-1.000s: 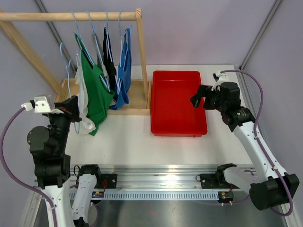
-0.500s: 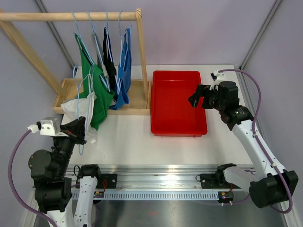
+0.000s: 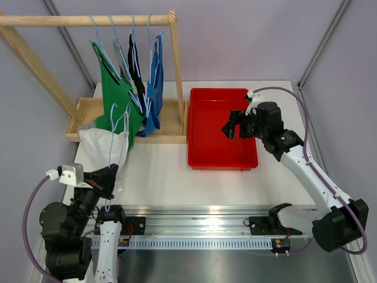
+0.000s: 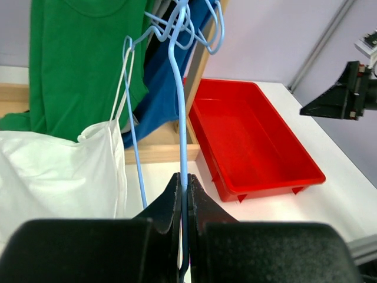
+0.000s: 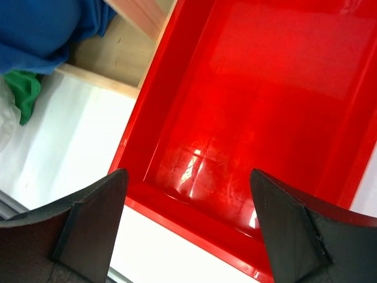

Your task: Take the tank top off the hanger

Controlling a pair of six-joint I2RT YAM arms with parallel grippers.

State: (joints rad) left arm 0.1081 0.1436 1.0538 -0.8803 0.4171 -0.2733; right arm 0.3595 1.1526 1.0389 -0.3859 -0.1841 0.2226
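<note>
Between the pressed-together fingers of the left gripper (image 4: 184,184) a thin blue hanger (image 4: 178,112) is being held. The white tank top (image 4: 56,177) is still hanging on its wire, just to the left of the gripper and a little ahead of it.

Compared with one second ago, this gripper is standing much nearer to the arm bases. It has pulled the hanger away from the wooden rack (image 3: 88,19). The tank top is now hanging in front of the rack's base, over the white table (image 3: 159,171), and no longer beside the green top (image 3: 115,88). The right gripper (image 3: 234,125) has also shifted a little to its left, further over the red tray (image 3: 222,165). Its jaws are standing wide apart and are holding nothing; the bare tray floor is showing between them in the wrist view.

The left arm is folding close to its base, with the gripper pointing away towards the rack. The right arm is stretching forward and leaning to the left, with the gripper looking down into the tray.

Ahead of the left gripper, the rack's base is standing across the way, with the green top, the black top (image 3: 136,76) and the blue top (image 3: 156,88) hanging above it. To its right, a stretch of white table is reaching up to the tray's left wall. Below the right gripper, the tray's walls are rising on all sides.
</note>
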